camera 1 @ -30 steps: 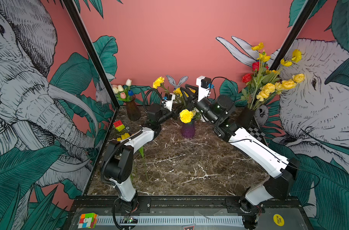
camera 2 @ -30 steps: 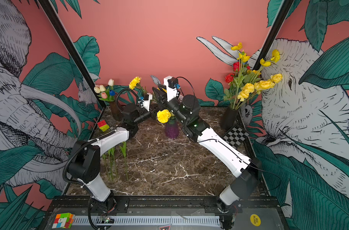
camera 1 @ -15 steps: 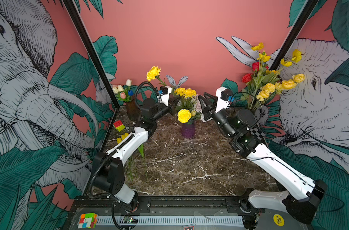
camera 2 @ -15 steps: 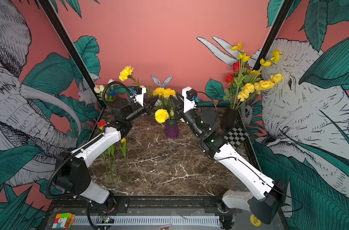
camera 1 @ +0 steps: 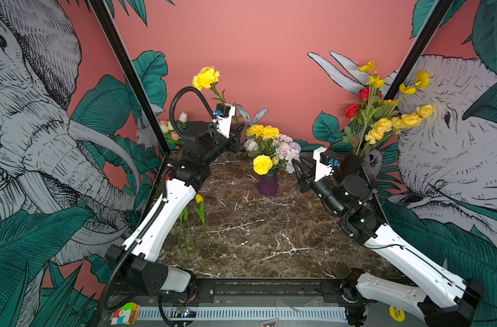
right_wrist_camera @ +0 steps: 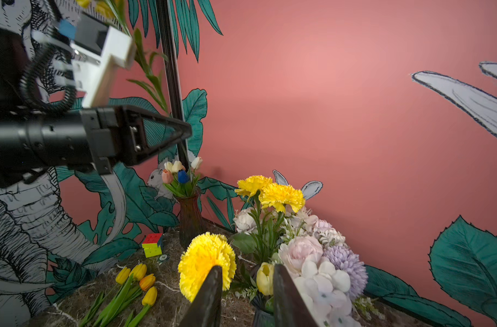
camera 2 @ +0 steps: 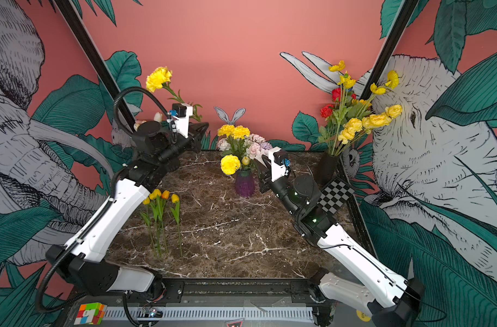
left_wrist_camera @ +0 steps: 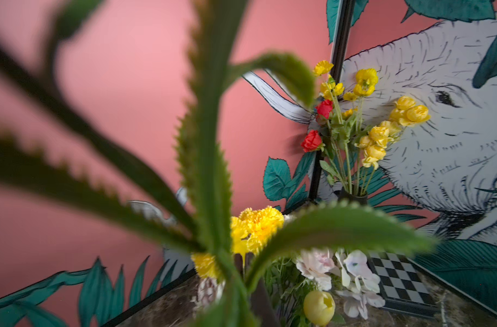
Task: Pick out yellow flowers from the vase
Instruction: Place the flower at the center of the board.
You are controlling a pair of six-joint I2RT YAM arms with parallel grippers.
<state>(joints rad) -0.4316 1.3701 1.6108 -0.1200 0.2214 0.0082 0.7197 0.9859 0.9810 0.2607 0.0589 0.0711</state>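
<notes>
Yellow carnation (camera 1: 206, 77) held high so its stem clears the vase (camera 1: 267, 185), left gripper (camera 2: 204, 128) clamped on it; right gripper (right_wrist_camera: 245, 273) parted, ready.

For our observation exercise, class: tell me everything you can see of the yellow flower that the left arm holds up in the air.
The yellow carnation is artificial. It has one frilly, pompom-like head, fabric by its look, on a long thin green stem with narrow, saw-edged leaves. The left claw, shut, pinches the stem low down, and the stem's end is hidden. The flower slants up and to the left, head highest, well clear of the purple vase.
</notes>
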